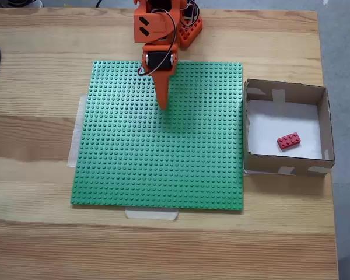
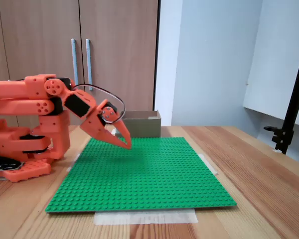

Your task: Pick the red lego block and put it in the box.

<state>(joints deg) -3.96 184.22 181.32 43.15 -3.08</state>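
1. Pale tape strip (image 2: 145, 217) lies nearest the camera in the low fixed view, stuck to the wooden tabletop (image 2: 269, 199) under the front edge of the green studded baseplate (image 2: 139, 174).
2. At the left of that view sits the orange arm base (image 2: 25, 149), with the arm folded forward and its end effector (image 2: 127, 145) angled down over the baseplate's far part.
3. Its two fingers come together to one point, tips closed with nothing between them; the tip hangs just above the studs.
4. From above, the end effector (image 1: 162, 105) points toward the viewer over the upper middle of the baseplate (image 1: 157, 163), casting a soft shadow to its right.
5. More tape shows at the baseplate's left edge (image 1: 77, 134) and bottom edge in the view from above.
6. Right of the baseplate, just beside its edge, stands the box (image 1: 326, 125), brown cardboard with pale tape patches on its walls and a white floor.
7. The red lego block (image 1: 289, 140) lies flat on that floor, studs up, slightly skewed, toward the box's lower right, well apart from the end effector.
8. In the low view the box (image 2: 142, 127) stands behind the baseplate, its inside hidden.
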